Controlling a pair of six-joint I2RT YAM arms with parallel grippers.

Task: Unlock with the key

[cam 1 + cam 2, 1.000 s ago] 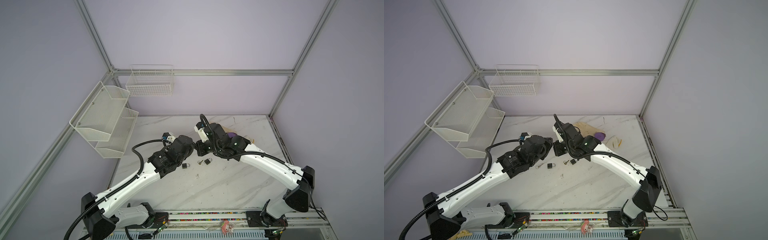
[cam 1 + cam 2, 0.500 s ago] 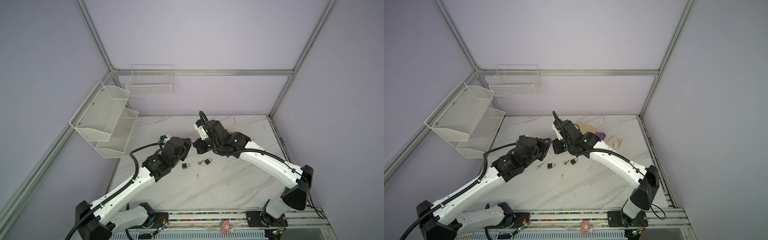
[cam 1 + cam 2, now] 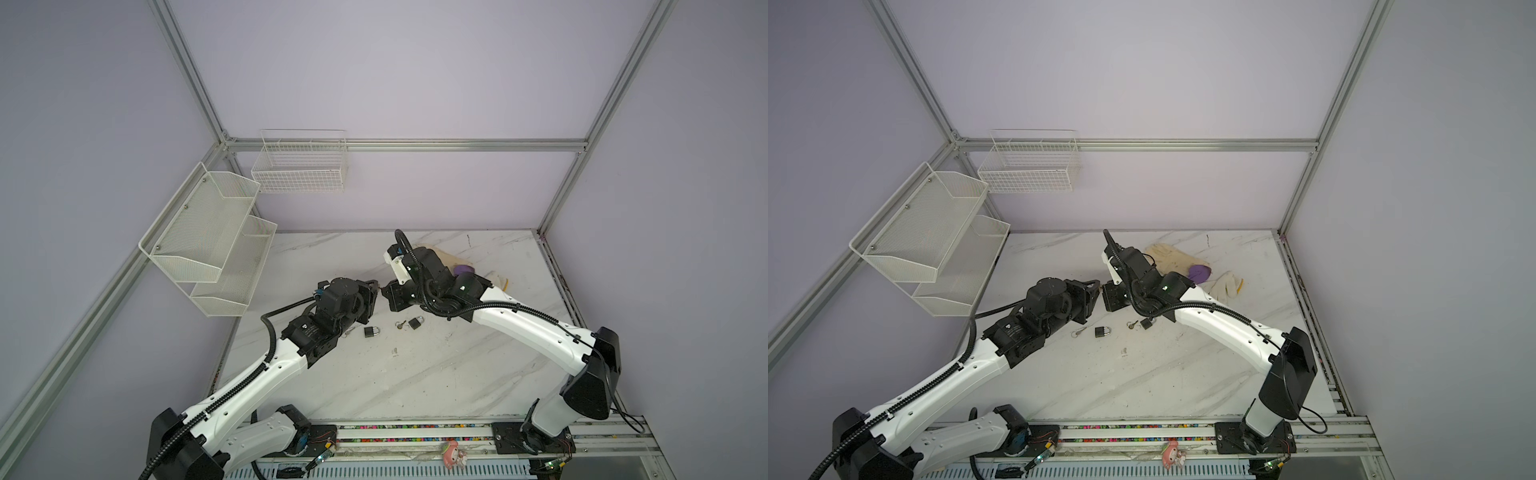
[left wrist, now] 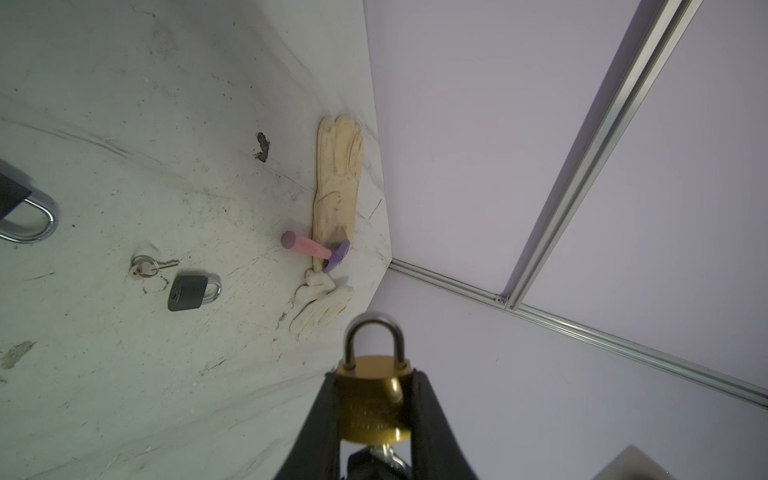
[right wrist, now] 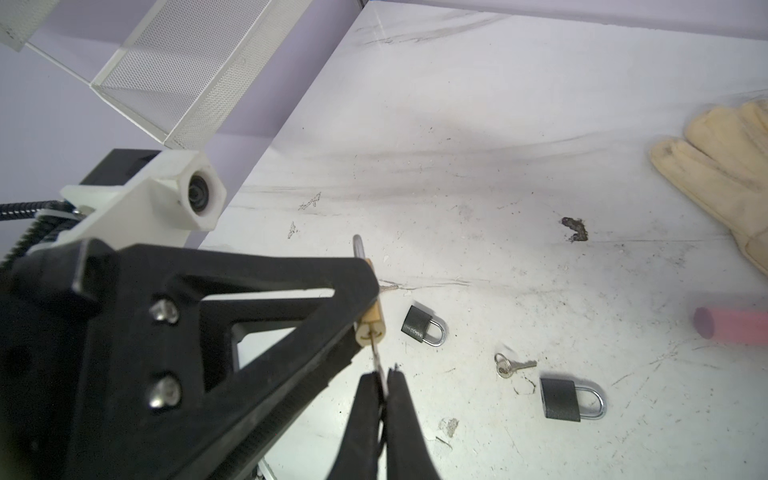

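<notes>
Your left jaws are clamped on the flat sides of the brass padlock (image 4: 374, 399), holding it in the air over the middle of the desk (image 3: 415, 374); its shackle is closed, both legs seated in the body. Your right jaws are pinched tight on the key (image 5: 377, 358); its blade runs into the keyhole in the padlock's bottom end. The two arms meet tip to tip at that spot, one from the left, one from the right. On the desk just nearer than the meeting point, a dark padlock (image 3: 372, 331) lies to the left and a second dark padlock (image 3: 416, 322) to the right; a spare key on a ring (image 3: 400, 325) lies between them, touching neither. Farther right, a tan glove (image 3: 1167, 253), a white glove (image 3: 1225, 286) and a purple piece (image 3: 1199, 272) lie close together.
</notes>
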